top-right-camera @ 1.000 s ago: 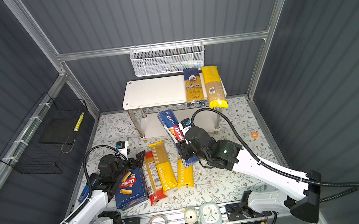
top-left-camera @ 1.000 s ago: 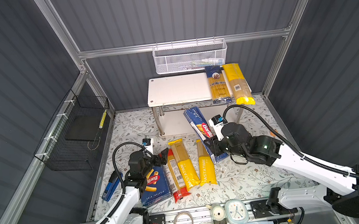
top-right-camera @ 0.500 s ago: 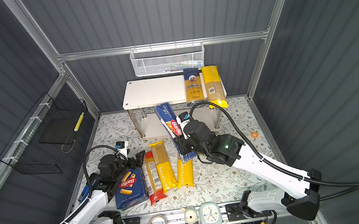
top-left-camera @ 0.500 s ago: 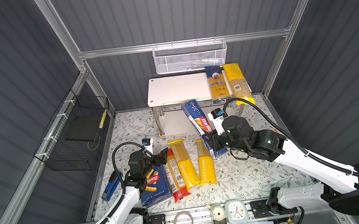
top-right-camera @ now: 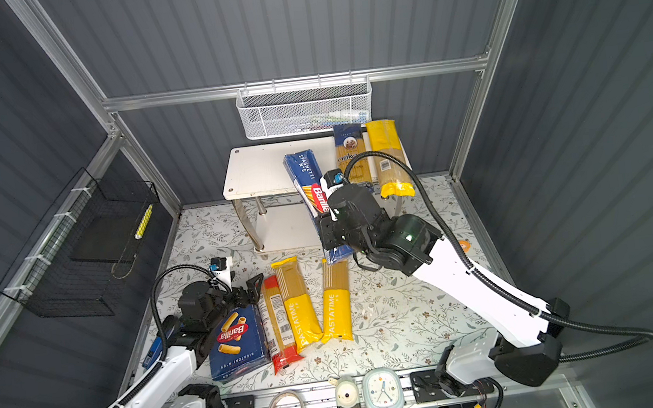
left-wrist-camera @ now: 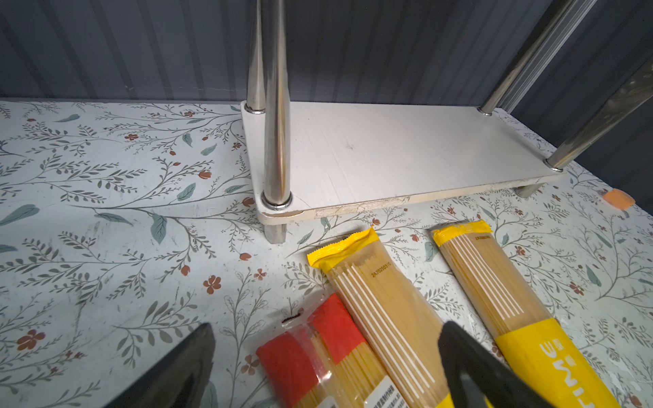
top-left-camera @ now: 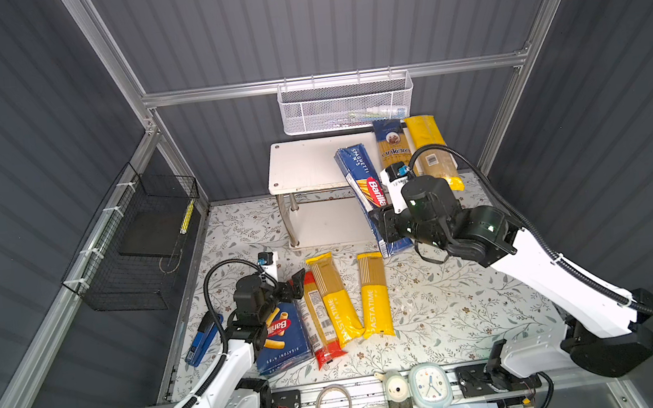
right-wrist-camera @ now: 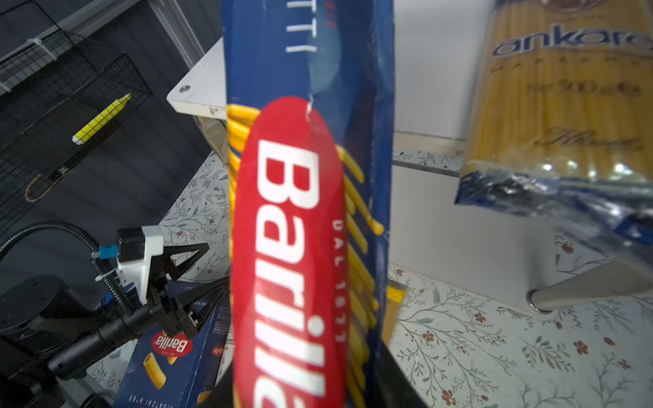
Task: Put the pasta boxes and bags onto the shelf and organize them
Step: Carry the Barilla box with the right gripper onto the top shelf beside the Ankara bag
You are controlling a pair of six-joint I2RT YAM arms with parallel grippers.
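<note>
Over floral tabletop (top-left-camera: pixel 453 303), grey walls (top-left-camera: pixel 295 20), right hand (top-left-camera: pixel 384 227) grasping spaghetti box (top-left-camera: pixel 357 172), left hand (top-left-camera: pixel 293 286) released.

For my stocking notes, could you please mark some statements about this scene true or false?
1. The right gripper is shut on the long dark-blue Barilla spaghetti box. True.
2. The white two-tier shelf bears no bags. False: the dark-blue ankara bag and a yellow-ended bag lie on top.
3. The left gripper clamps the red-ended clear bag. False: it is open, holding nothing.
4. The wide dark-blue rigatoni box lies on the floral table. True.
</note>
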